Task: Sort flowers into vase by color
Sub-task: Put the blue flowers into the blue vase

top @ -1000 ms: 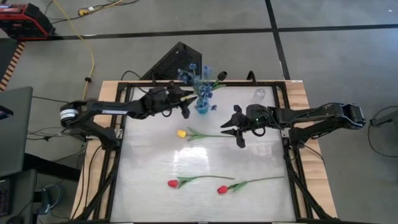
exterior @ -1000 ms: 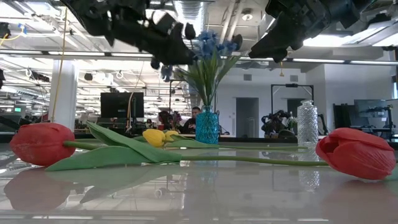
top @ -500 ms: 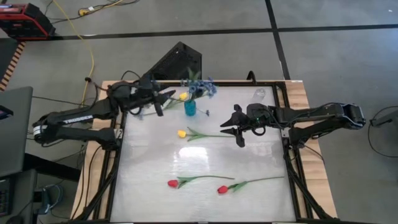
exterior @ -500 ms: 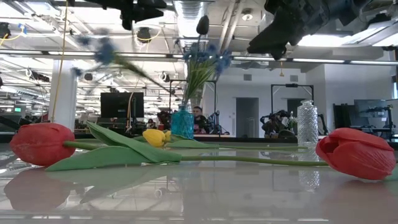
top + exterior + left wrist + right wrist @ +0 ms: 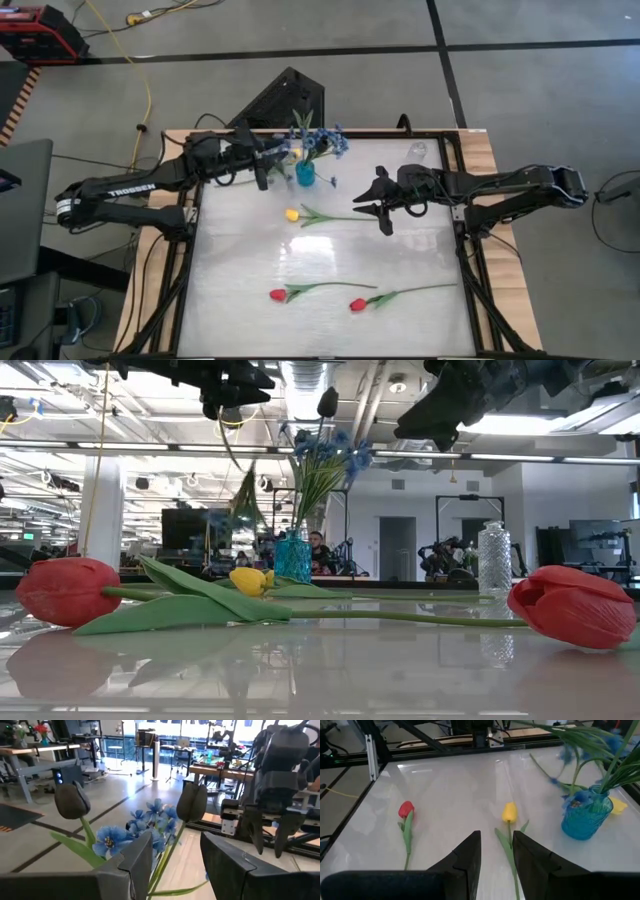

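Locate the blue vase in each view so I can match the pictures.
High view: blue vase at the table's far edge, centre-left.
Low view: blue vase at centre, behind the yellow tulip.
Left wrist view: not in view.
Right wrist view: blue vase at right.
Shared landmark: the yellow tulip.

Two dark, jointed arms with black cabling; the left arm [image 5: 130,188] carries white lettering (reading TROSSEN).

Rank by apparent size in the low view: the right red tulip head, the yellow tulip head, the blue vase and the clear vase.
1. Right red tulip head, largest, though it lies nearest the camera.
2. Clear vase.
3. Blue vase; shorter than the clear one, both stand far back.
4. Yellow tulip head, smallest.
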Motion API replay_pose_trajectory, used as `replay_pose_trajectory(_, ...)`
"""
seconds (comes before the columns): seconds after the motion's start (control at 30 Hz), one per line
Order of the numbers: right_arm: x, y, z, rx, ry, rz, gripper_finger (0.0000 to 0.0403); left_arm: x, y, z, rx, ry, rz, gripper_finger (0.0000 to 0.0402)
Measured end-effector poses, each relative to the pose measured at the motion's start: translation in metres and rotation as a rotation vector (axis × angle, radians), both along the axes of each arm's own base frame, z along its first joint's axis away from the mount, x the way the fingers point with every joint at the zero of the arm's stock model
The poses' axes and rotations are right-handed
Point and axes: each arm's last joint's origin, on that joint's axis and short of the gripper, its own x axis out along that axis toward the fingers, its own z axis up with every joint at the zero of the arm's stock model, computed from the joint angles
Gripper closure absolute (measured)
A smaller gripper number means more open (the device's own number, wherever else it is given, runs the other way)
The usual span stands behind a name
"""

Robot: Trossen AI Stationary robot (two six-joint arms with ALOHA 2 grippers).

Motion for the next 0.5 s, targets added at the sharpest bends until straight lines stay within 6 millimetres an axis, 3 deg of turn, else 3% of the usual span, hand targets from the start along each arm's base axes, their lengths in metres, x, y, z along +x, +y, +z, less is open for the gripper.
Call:
replay_pose_trajectory(0.2, 0.0, 0.001, 0.0, -0.013, -0.001, 0.009, 0.0266, 0.001, -0.003, 0.001, -0.041, -0.025, -0.119, 0.0245)
replay_pose_trajectory(0.5, 0.016, 0.015, -0.013, -0.022, 0.018, 0.071, 0.0266, 0.005, -0.025, -0.006, -0.128, 0.039, -0.653, 0.0245)
